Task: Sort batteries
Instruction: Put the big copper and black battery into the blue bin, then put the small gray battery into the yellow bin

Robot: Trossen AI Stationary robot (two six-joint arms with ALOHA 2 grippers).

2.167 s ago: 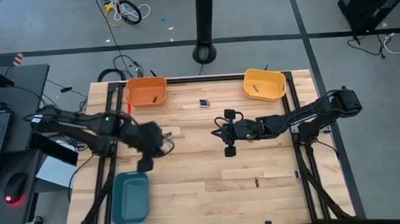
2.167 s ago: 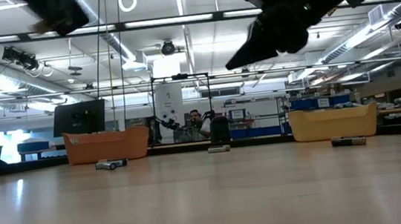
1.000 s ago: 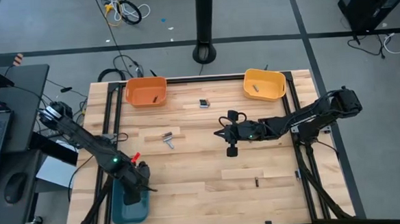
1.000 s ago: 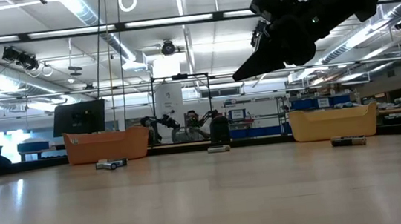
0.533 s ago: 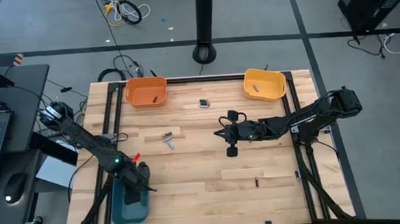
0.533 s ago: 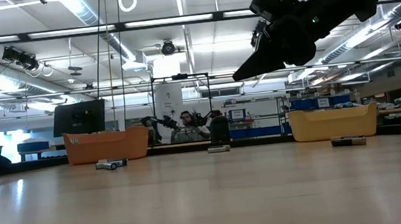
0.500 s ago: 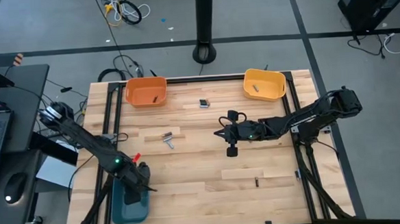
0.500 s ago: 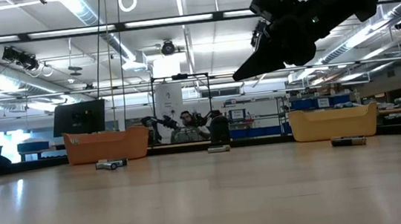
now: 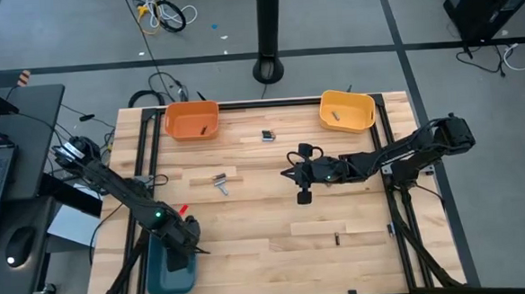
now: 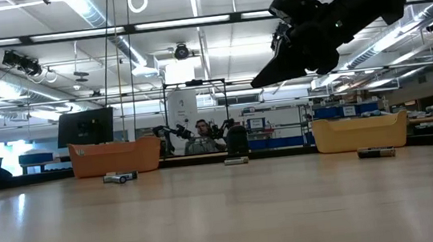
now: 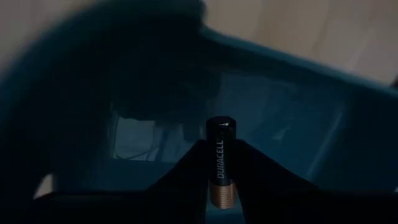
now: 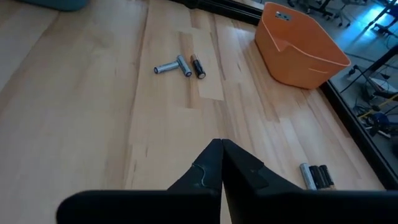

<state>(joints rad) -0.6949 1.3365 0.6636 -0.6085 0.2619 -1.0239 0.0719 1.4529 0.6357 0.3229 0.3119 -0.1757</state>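
Note:
A black-and-copper battery (image 11: pixel 221 163) shows in the left wrist view between the fingers of my left gripper (image 9: pixel 182 252). That gripper points steeply down over the teal tray (image 9: pixel 161 276) at the table's near left corner. More batteries lie on the wood. A small cluster (image 9: pixel 220 182) is left of the middle, a boxy one (image 9: pixel 268 135) lies near the far edge, and one (image 9: pixel 337 239) lies toward the near right. My right gripper (image 9: pixel 303 197) hangs shut above the table's middle, touching nothing. My left gripper pinches the battery between its two fingers at the copper-coloured end (image 11: pixel 222 190). The black end sticks out past the fingertips. The fingers come from above, slanting down, and lie along the battery. It hangs over the hollow of the teal tray (image 11: pixel 298 124); whether it touches the floor, I cannot tell.
An orange tray (image 9: pixel 192 120) stands at the far left and a yellow tray (image 9: pixel 347 110) at the far right, each with a battery inside. Black rails (image 9: pixel 394 194) run along the table's sides. Bare wood lies between the arms.
My left gripper has moved across and down to the teal tray, with the battery still between its fingers.

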